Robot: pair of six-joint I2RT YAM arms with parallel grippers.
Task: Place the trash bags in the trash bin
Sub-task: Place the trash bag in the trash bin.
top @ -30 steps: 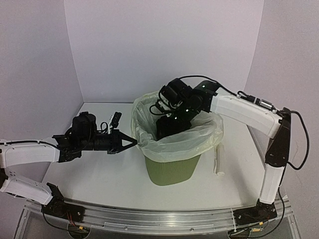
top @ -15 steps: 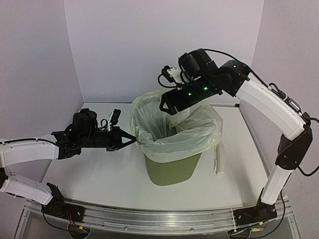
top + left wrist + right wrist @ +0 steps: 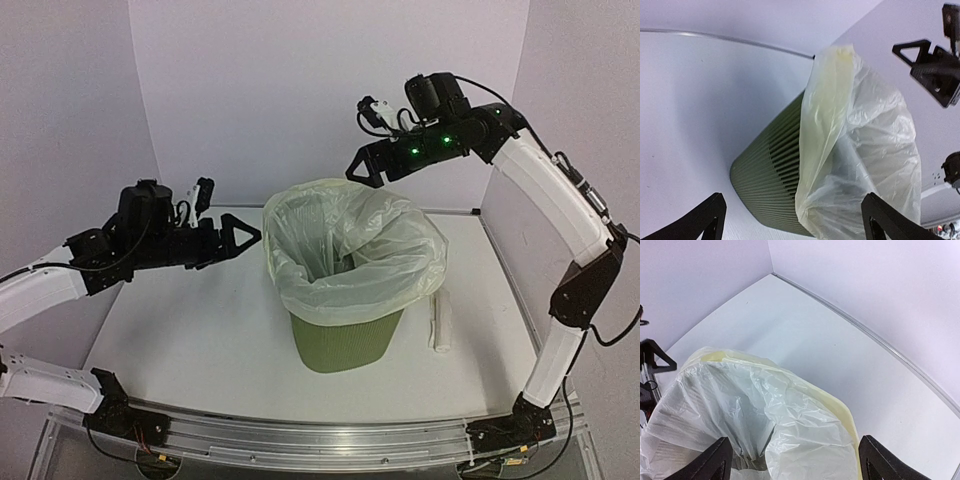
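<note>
Trash bag (image 3: 352,250), lining the bin (image 3: 345,342) and draping over its rim, is sitting right of the nearer, released left tool (image 3: 240,238), the released right tool (image 3: 360,168) hovering above-behind.

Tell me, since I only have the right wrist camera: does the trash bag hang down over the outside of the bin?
Observer: Yes. From the top camera, the trash bag drapes over the rim and covers the upper part of the olive-green trash bin. The lower walls are bare.
Operator: Where does my right gripper sit relative to the bin?
Observer: The right gripper hovers above and behind the far rim, apart from the bag.
Operator: Anything else on the table?
Observer: A slim white rolled object lies on the table to the right of the bin, not touching it.
</note>
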